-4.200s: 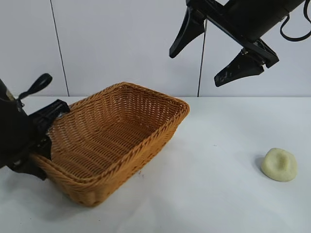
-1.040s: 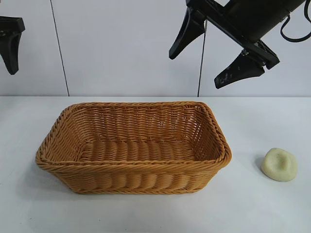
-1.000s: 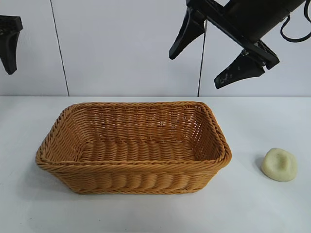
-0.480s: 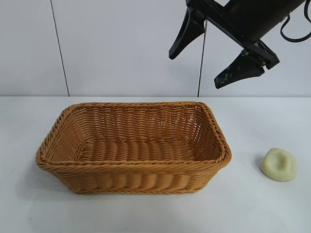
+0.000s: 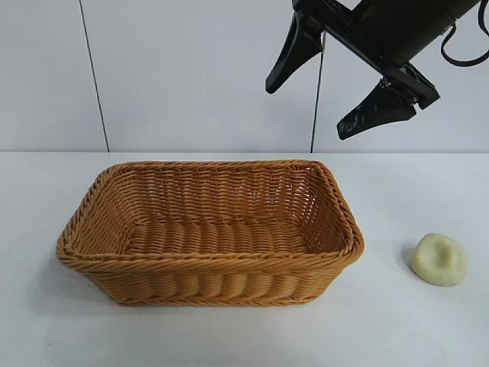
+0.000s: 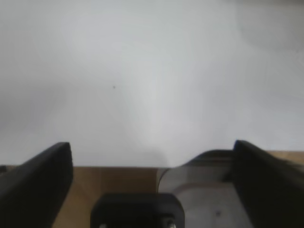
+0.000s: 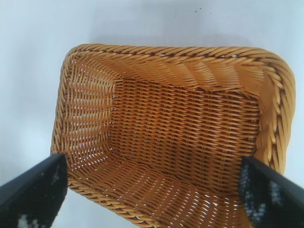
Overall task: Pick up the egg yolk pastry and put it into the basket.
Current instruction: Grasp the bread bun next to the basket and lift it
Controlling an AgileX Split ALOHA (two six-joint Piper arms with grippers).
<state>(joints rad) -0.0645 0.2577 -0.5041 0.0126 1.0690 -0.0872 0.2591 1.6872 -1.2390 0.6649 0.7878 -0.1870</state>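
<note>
The egg yolk pastry, a small pale yellow dome with a dent, lies on the white table to the right of the basket. The golden-brown wicker basket stands left of centre with nothing in it. High above the basket's right end hangs my right gripper, open. Its wrist view looks straight down into the basket between its spread fingers. My left gripper is out of the exterior view. Its own view shows it open and holding nothing, facing a plain white surface.
The white table runs around the basket, with a bare strip between the basket and the pastry. White wall panels with dark vertical seams close the back. A tan strip and a grey part show under the left gripper.
The left gripper, at the exterior view's upper left earlier, has gone out of that view. Before that, the basket was turned square. Right gripper and pastry have not moved.
</note>
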